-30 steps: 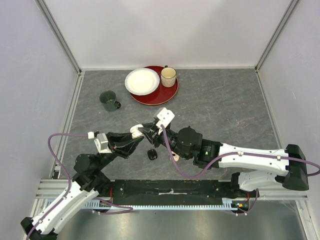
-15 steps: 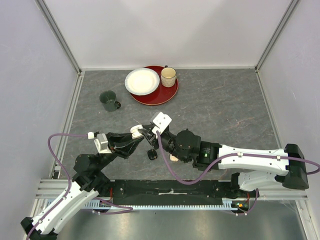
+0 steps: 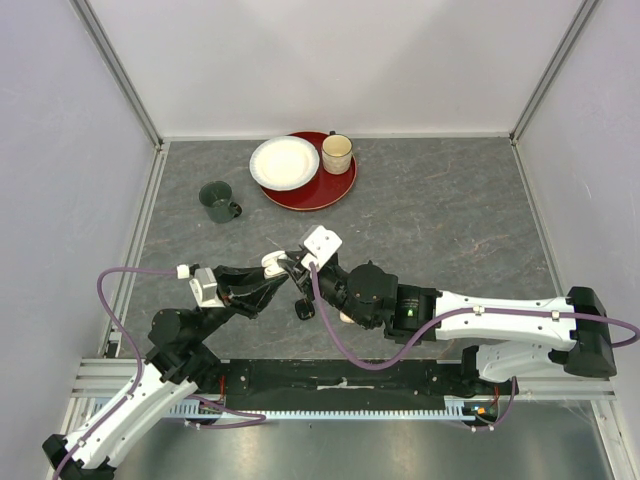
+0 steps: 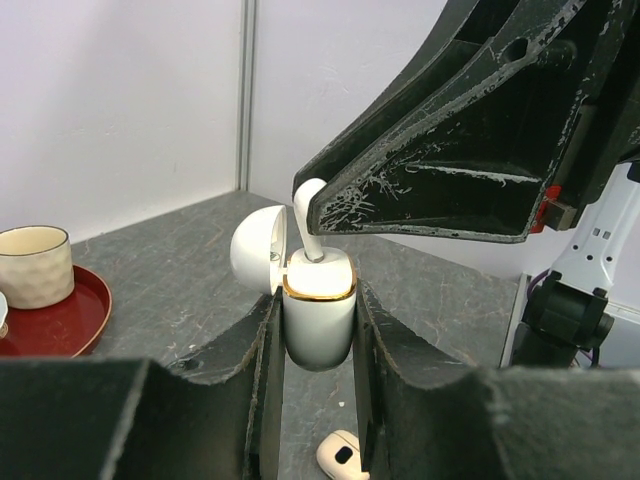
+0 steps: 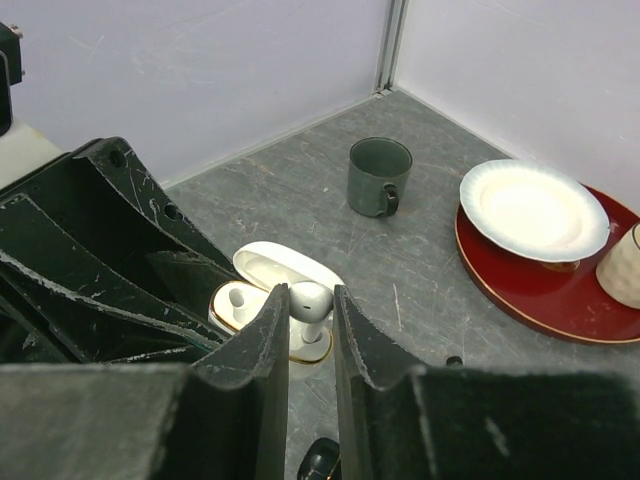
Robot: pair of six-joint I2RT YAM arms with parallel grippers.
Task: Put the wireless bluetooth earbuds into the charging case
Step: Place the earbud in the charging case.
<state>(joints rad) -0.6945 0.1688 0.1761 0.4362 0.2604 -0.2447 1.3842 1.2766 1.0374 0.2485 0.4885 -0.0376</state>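
Observation:
My left gripper (image 4: 318, 305) is shut on a white charging case (image 4: 320, 325) with a gold rim. It holds the case upright above the table with the lid (image 5: 285, 268) open. My right gripper (image 5: 310, 300) is shut on a white earbud (image 5: 312, 296). The earbud's stem points down into the case's right slot. In the left wrist view the earbud (image 4: 305, 215) stands out of the case top. The left slot is empty. In the top view both grippers meet at the case (image 3: 274, 263).
A black pebble-like case (image 3: 304, 311) lies on the table below the grippers. A beige case (image 4: 345, 456) lies beside it. A green mug (image 3: 217, 201) stands at the far left. A red tray (image 3: 335, 192) holds a white plate (image 3: 284, 162) and a beige cup (image 3: 337, 153).
My right gripper has shifted only slightly with the white earbud, keeping it at the case in my left gripper. The left arm has hardly moved.

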